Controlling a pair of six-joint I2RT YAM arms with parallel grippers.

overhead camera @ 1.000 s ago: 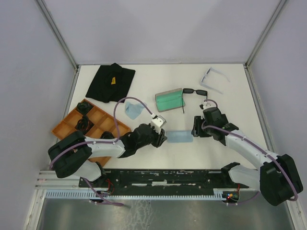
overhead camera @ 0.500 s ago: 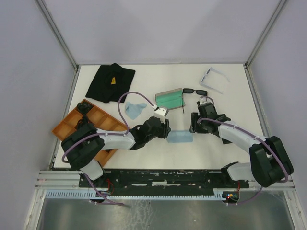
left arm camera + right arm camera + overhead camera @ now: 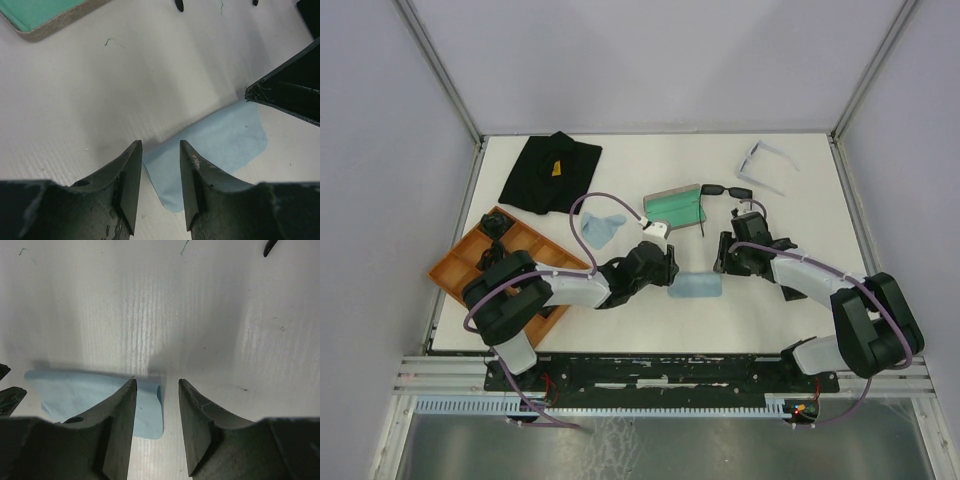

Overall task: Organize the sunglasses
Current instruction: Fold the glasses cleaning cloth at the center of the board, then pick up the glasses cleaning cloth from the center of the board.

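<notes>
White desk, pale walls all round, and both arms stretched into the middle of it. Front left there's an orange tray, some black fabric at the back left, and an open case with green lining mid-desk. Between the arms lies a light blue cloth. The left jaws hang over its left end and the right jaws over its right end, both parted with nothing pinched as far as I can see.

Nobody's touching the sunglasses: black pair just right of the case, pale-framed pair near the back right corner. Looks to me like they're dealing with the cloth first. My guess for the next move is both sets drop and close on the cloth's ends together, which is fiddly with thin fabric lying flat.
</notes>
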